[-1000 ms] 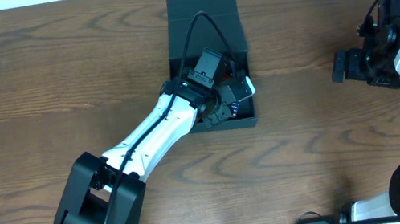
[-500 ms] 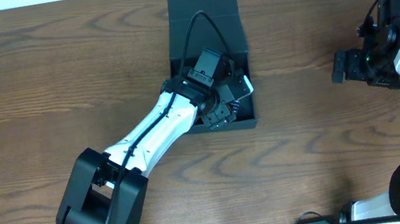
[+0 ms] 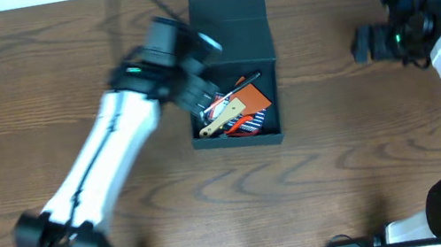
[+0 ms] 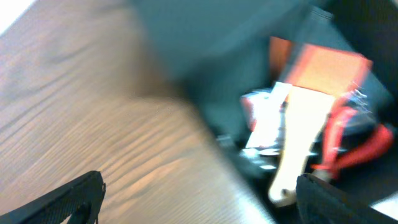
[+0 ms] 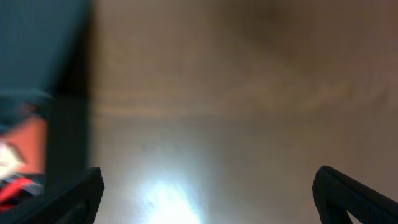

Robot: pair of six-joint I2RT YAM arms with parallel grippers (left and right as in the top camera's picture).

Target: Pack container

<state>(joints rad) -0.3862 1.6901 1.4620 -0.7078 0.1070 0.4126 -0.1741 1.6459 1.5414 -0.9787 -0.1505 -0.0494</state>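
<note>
While orange-and-cream tools (image 3: 234, 110) sit packed in the unclosed dark teal-green cardboard container (image 3: 240, 143), left gripper (image 4: 199, 186) and right gripper (image 5: 208, 180) gape empty.

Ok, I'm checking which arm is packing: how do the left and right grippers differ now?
The left gripper hangs at the left rim of the container, beside the tools inside; the right gripper sits well off to the container's right, over bare table. The left wrist view shows those tools close up; the right wrist view catches only a sliver of the container at its edge. Both stand open and hold nothing.
</note>
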